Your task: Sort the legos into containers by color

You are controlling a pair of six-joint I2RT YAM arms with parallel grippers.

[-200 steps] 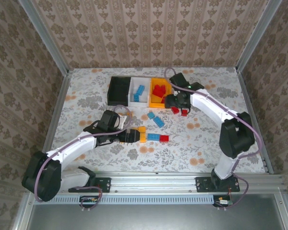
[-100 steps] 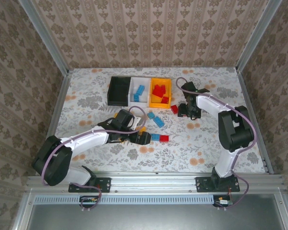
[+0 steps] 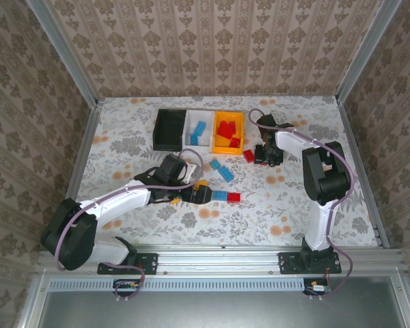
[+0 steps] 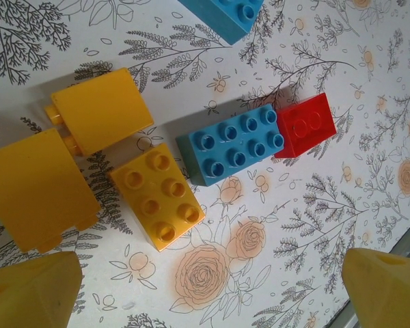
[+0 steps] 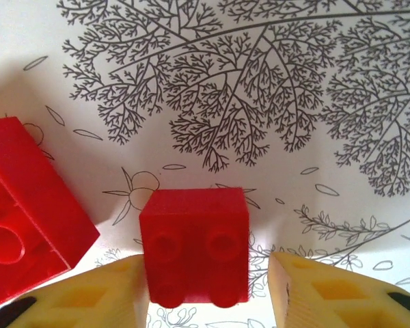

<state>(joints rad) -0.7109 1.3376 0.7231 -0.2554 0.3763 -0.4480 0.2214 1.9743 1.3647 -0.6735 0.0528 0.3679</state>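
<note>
Right gripper [image 5: 206,283] straddles red brick [image 5: 195,242], not quite clamped, tighter than 1 second ago; its 4 studs form a two-by-two square.

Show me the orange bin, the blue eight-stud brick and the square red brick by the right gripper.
orange bin [image 3: 219,146], top external view, near-left corner.
blue eight-stud brick [image 4: 236,143], left wrist view, middle of its studded top.
square red brick [image 5: 195,239], right wrist view, middle of its facing side.
</note>
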